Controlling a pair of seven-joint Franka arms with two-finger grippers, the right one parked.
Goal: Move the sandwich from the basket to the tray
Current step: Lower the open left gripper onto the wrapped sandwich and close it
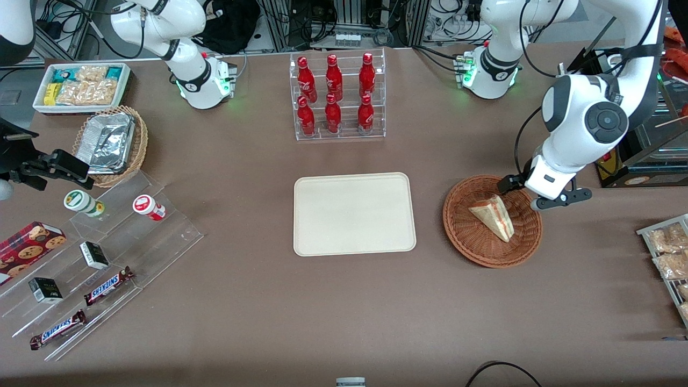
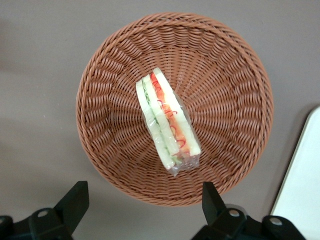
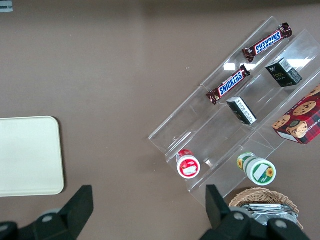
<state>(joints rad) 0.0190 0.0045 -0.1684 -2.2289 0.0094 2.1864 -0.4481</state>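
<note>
The sandwich (image 1: 494,216), a cream wedge in clear wrap with red and green filling, lies in the middle of the round reddish-brown wicker basket (image 1: 473,242). The left wrist view shows the sandwich (image 2: 167,122) inside the basket (image 2: 105,95) from above. My left gripper (image 1: 543,189) hangs above the basket's rim, at the edge farther from the front camera. It is open and empty, with its black fingertips (image 2: 75,197) spread wide over bare table just outside the rim. The cream-beige tray (image 1: 355,214) lies flat beside the basket, toward the parked arm's end, and holds nothing; its edge (image 2: 305,190) shows in the left wrist view.
A clear rack of red bottles (image 1: 337,97) stands farther from the front camera than the tray. A tan basket with foil (image 1: 110,144), a white snack bin (image 1: 80,86) and a clear stepped stand with candy bars (image 1: 97,258) sit toward the parked arm's end. Packaged snacks (image 1: 669,252) lie toward the working arm's end.
</note>
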